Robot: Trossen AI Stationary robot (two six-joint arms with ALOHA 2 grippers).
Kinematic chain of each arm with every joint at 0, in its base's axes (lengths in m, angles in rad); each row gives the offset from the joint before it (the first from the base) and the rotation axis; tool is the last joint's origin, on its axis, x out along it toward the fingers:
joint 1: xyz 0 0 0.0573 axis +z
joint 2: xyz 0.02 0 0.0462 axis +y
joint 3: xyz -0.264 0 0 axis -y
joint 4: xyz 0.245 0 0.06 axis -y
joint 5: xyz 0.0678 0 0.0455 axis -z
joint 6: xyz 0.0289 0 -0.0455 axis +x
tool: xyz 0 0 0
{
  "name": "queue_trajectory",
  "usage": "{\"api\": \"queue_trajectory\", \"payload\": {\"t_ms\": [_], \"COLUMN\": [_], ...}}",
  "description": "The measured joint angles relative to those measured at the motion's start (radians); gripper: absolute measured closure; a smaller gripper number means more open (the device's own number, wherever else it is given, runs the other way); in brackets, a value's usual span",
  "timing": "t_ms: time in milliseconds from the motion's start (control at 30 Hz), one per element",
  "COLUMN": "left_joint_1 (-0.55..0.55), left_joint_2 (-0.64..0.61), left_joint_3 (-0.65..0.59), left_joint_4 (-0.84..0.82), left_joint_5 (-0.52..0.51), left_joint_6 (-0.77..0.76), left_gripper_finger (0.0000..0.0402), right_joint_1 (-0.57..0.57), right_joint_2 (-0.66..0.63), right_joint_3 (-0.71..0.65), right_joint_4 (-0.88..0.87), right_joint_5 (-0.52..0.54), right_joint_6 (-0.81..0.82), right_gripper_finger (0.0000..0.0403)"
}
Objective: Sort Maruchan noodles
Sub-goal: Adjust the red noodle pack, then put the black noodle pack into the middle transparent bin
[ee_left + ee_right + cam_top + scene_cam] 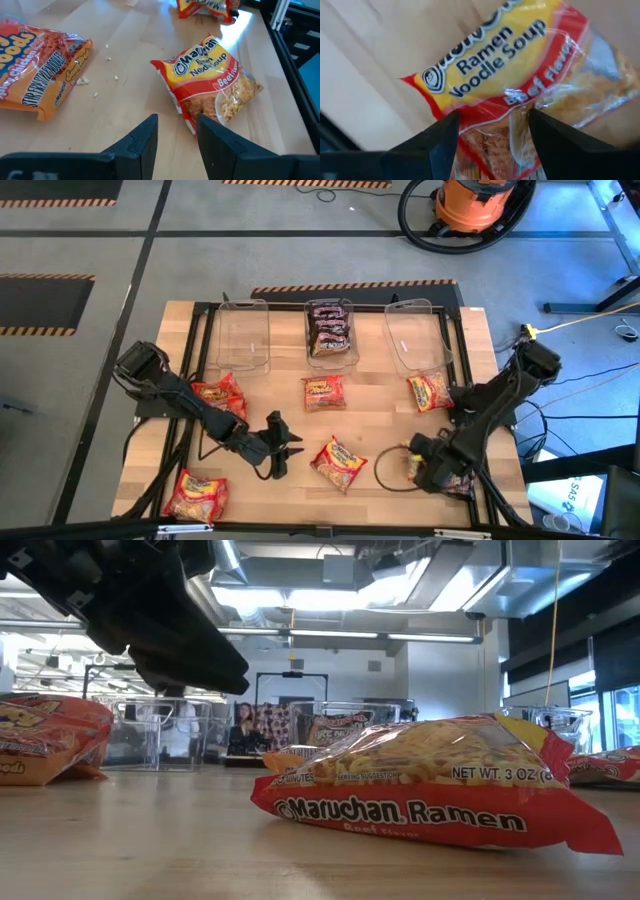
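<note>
From above, several loose packets are seen on the table (480, 340); dark packets fill the middle of three bins (330, 330). The left gripper (285, 450) is parted and empty, the beef packet (338, 463) just ahead, its long axis slanted. In the right wrist view, the right gripper (492, 132) holds another beef packet (520, 65).

Ramen packets (324, 392) scattered flat, tabletop.
</note>
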Motion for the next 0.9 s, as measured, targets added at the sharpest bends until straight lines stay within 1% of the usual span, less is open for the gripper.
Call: {"api": "queue_trajectory", "payload": {"t_ms": [167,267,333,400,500,600,667,767,900], "left_joint_1": [0.0,0.0,0.0,0.0,0.0,0.0,0.0,0.0,0.0], "left_joint_2": [0.0,0.0,0.0,0.0,0.0,0.0,0.0,0.0,0.0], "left_joint_3": [0.0,0.0,0.0,0.0,0.0,0.0,0.0,0.0,0.0], "left_joint_4": [0.0,0.0,0.0,0.0,0.0,0.0,0.0,0.0,0.002], "left_joint_5": [-0.001,-0.001,-0.001,-0.001,-0.001,-0.001,-0.001,-0.002,-0.002], "left_joint_6": [-0.001,0.0,0.0,0.0,-0.001,-0.003,-0.006,-0.01,-0.01], "left_gripper_finger": [0.0274,0.0274,0.0274,0.0274,0.0274,0.0274,0.0274,0.0274,0.0274], "right_joint_1": [-0.102,-0.183,-0.232,-0.26,-0.231,-0.142,-0.066,0.049,0.142], "right_joint_2": [-0.002,0.0,0.002,-0.004,-0.036,-0.07,-0.072,-0.066,-0.044], "right_joint_3": [-0.007,-0.008,-0.008,0.002,0.067,0.137,0.162,0.157,0.104], "right_joint_4": [0.047,0.046,0.047,0.028,-0.035,-0.079,-0.072,-0.088,-0.177], "right_joint_5": [0.179,0.245,0.25,0.195,0.105,-0.012,-0.078,-0.121,-0.249], "right_joint_6": [-0.087,-0.163,-0.242,-0.287,-0.259,-0.133,-0.036,0.074,0.209], "right_gripper_finger": [0.0173,0.0173,0.0173,0.0173,0.0173,0.0173,0.0173,0.0173,0.0173]}}
